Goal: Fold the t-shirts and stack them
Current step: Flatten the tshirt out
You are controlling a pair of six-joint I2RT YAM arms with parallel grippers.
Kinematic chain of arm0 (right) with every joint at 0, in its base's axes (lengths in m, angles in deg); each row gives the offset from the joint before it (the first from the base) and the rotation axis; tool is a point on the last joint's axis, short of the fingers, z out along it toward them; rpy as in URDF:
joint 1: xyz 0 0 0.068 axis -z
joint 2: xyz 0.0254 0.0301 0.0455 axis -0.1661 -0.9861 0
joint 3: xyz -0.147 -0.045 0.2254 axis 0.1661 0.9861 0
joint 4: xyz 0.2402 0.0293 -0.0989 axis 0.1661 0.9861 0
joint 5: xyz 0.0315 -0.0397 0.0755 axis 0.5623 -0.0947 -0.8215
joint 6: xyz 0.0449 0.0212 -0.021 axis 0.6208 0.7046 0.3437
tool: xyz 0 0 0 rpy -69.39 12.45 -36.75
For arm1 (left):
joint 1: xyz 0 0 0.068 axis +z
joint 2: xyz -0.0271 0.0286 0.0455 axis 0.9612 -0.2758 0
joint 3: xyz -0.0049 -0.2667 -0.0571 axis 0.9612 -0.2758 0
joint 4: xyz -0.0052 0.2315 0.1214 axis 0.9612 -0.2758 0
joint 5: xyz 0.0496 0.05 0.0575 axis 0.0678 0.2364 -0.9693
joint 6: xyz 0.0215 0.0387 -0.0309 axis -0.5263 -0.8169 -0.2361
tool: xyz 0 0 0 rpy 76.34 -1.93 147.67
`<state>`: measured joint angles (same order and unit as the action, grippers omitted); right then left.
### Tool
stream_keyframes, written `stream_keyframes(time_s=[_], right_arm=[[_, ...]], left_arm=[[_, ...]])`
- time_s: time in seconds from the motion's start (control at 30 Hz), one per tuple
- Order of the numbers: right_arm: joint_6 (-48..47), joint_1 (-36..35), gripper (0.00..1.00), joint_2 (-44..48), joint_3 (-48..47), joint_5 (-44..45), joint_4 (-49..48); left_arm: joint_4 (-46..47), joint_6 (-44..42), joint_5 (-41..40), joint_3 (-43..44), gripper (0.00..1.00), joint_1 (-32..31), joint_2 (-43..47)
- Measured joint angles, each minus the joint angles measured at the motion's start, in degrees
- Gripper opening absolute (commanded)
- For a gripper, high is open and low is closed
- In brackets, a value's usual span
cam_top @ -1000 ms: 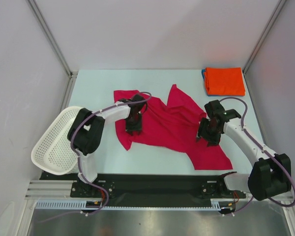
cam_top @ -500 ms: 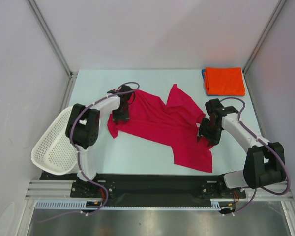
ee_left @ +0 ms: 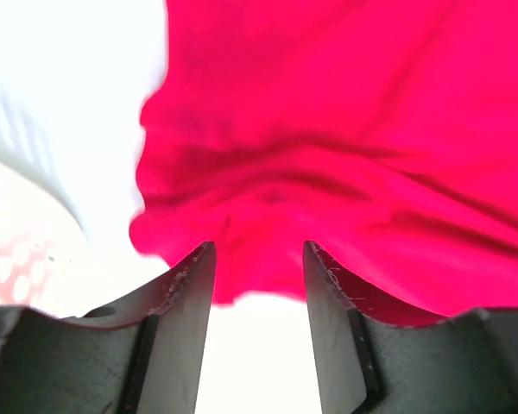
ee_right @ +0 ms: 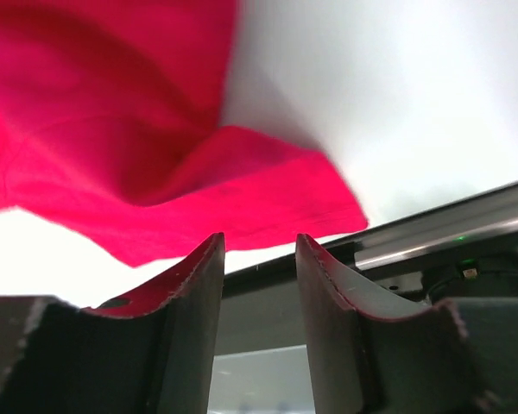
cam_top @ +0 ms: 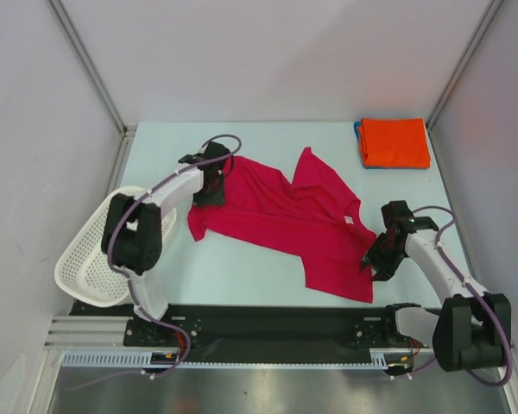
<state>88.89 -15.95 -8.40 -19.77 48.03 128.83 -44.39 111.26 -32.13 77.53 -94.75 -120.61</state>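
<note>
The crimson t-shirt point(cam_top: 281, 220) lies spread out on the table, partly wrinkled. My left gripper point(cam_top: 210, 186) is open and empty at the shirt's far left edge; in the left wrist view point(ee_left: 259, 259) the shirt's edge point(ee_left: 345, 129) lies just ahead of the fingertips. My right gripper point(cam_top: 379, 261) is open and empty beside the shirt's near right corner; the right wrist view point(ee_right: 259, 250) shows that corner point(ee_right: 173, 190) ahead. A folded orange t-shirt point(cam_top: 395, 142) sits at the far right, on top of a blue one whose edge point(cam_top: 359, 140) peeks out.
A white perforated basket point(cam_top: 91, 259) hangs tilted over the table's left edge beside the left arm. The black rail point(cam_top: 268, 323) runs along the near edge, close to the right gripper. Walls enclose the table at the back and sides.
The shirt's left end and near right part have shifted left. My left gripper moved to the far left and my right gripper to the near right; both now stand off the cloth's edges, open.
</note>
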Motion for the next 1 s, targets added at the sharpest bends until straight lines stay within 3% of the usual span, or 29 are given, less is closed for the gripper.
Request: stream_keyframes(time_s=[0.1, 0.13, 0.17, 0.23, 0.47, 0.73, 1.0], right_arm=[[1.6, 5.1, 0.41, 3.3, 2.2, 0.4, 0.3], [1.7, 6.6, 0.27, 3.8, 2.7, 0.1, 0.2], [1.7, 10.3, 0.27, 4.1, 4.2, 0.3, -0.1], [0.8, 10.6, 0.2, 2.7, 5.4, -0.7, -2.3], [-0.2, 5.3, 0.21, -2.7, 5.4, -0.9, -11.4], [1.0, 3.1, 0.24, -12.4, 2.6, -2.0, -19.8], [0.2, 2.4, 0.25, -28.3, -13.3, -3.1, -21.4]], left_arm=[[-0.5, 0.6, 1.0, -0.7, 0.51, -3.4, 6.3], [-0.5, 0.7, 1.3, -0.9, 0.45, -4.6, 7.9], [-0.4, 1.6, 2.6, -2.0, 0.42, -8.5, 12.2], [0.2, 3.7, 3.4, -3.3, 0.4, -12.0, 14.0], [-0.6, 8.8, 7.1, -10.0, 0.41, -21.6, 17.4], [-4.0, 10.1, 6.2, -14.6, 0.5, -20.9, 29.0], [-6.1, 11.2, 6.2, -17.6, 0.52, -20.9, 33.4]])
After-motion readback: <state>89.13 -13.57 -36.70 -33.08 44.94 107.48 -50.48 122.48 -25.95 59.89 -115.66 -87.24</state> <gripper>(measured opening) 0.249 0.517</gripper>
